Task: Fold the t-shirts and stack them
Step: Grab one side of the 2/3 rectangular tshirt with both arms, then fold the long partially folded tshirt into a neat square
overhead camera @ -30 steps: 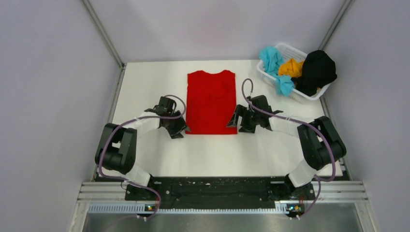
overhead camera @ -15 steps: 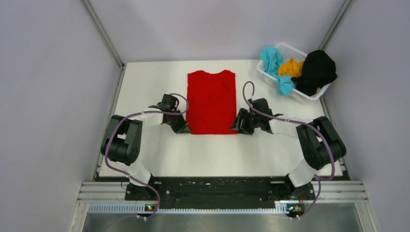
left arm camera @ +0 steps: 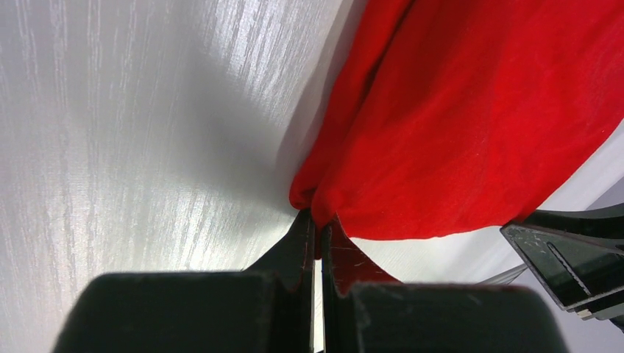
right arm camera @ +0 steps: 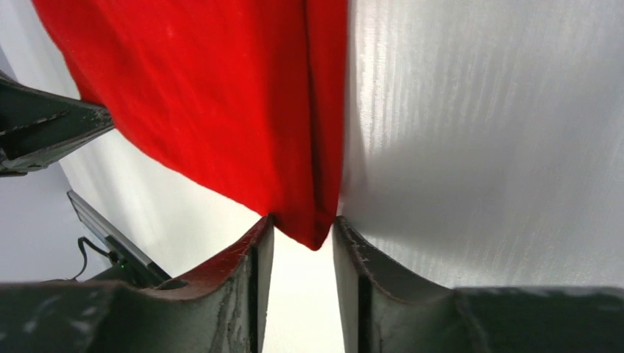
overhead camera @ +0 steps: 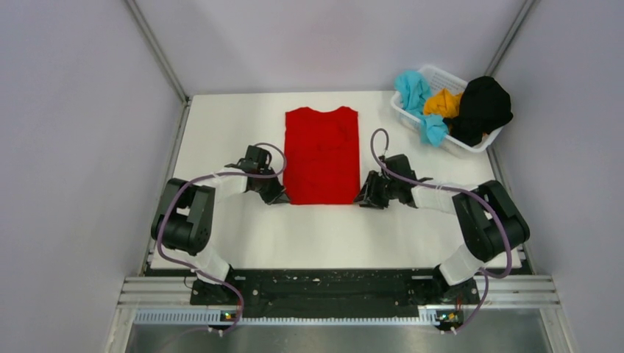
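A red t-shirt [overhead camera: 321, 154], folded into a long strip, lies flat on the white table [overhead camera: 221, 132]. My left gripper [overhead camera: 278, 197] is at its near left corner. In the left wrist view the gripper [left arm camera: 318, 217] is shut on that corner of the red cloth [left arm camera: 456, 132]. My right gripper [overhead camera: 366, 200] is at the near right corner. In the right wrist view its jaws [right arm camera: 302, 224] stand apart with the tip of the red corner [right arm camera: 221, 95] between them. The teal t-shirt [overhead camera: 413, 90], orange-yellow t-shirt [overhead camera: 444, 103] and black t-shirt [overhead camera: 482, 107] lie bunched in a basket.
The white mesh basket [overhead camera: 440, 74] sits at the table's back right corner. Grey walls close in the table on the left, right and back. Both arm bases are bolted to the black rail [overhead camera: 324, 283] at the near edge.
The left gripper moved in to the near left corner and shut on it. The right gripper slid down to the near right corner, its jaws narrowing around the cloth.
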You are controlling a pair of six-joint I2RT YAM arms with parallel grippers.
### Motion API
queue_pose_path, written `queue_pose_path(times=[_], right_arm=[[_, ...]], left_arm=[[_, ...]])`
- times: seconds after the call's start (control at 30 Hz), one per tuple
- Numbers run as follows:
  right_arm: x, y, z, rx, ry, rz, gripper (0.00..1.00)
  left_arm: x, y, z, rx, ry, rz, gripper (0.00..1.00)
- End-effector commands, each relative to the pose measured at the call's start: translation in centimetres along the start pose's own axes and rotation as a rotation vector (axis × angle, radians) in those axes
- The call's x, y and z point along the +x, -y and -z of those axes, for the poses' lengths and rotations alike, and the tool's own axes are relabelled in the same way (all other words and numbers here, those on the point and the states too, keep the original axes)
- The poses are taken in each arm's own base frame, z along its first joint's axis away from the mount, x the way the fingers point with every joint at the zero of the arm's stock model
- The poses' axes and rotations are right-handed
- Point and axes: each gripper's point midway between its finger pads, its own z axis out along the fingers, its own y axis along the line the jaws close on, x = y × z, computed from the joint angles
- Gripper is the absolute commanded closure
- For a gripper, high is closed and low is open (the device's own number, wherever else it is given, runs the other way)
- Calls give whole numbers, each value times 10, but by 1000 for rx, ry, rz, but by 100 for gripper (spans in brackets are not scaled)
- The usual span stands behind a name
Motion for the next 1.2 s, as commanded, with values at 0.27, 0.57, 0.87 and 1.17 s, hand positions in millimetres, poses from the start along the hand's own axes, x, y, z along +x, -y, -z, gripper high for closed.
queue_pose_path(times=[0.27, 0.57, 0.87, 1.17], right_arm=[[7, 38, -13, 138, 24, -25, 69], [4, 37, -8, 126, 69, -5, 100], [44, 7, 58, 44, -71, 112, 100], [66, -64, 137, -200, -173, 238, 100]], left_arm=[[6, -13, -2, -56, 27, -26, 100], [10, -13, 7, -62, 49, -34, 100], [40, -13, 65, -48, 119, -81, 100], [65, 10, 139, 101, 196, -86, 100]])
